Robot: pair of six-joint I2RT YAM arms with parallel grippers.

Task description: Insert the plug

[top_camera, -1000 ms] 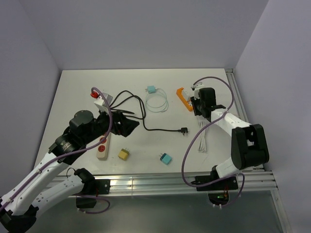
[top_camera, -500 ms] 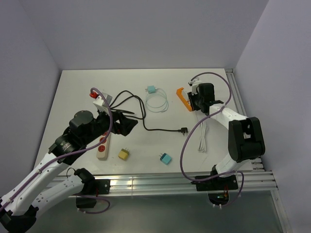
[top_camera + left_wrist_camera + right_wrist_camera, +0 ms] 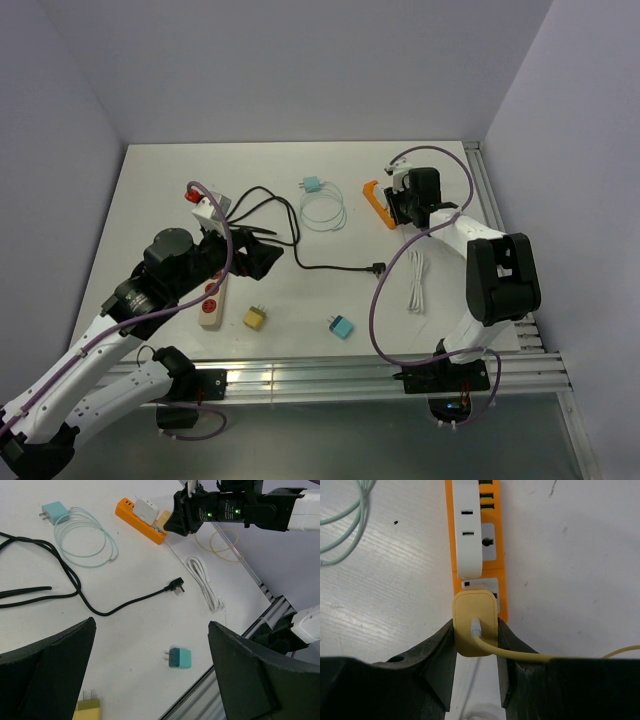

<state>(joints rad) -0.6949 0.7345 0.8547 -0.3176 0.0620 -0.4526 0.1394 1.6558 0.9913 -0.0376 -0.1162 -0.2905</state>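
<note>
My right gripper is shut on a yellow plug with a yellow cable. It holds the plug over the near socket of the orange power strip. A white adapter sits in the strip further along. In the top view the right gripper is at the strip at the back right. My left gripper is open and empty, held above the table. In the top view it hovers left of centre.
A black cable with plug, a teal charger with coiled cable, a yellow plug, a teal plug, a white coiled cable and a cream power strip lie on the white table. Rails run along the right edge.
My right gripper has moved with the yellow plug toward the back of the table, closer to the orange strip. The left arm has not moved.
</note>
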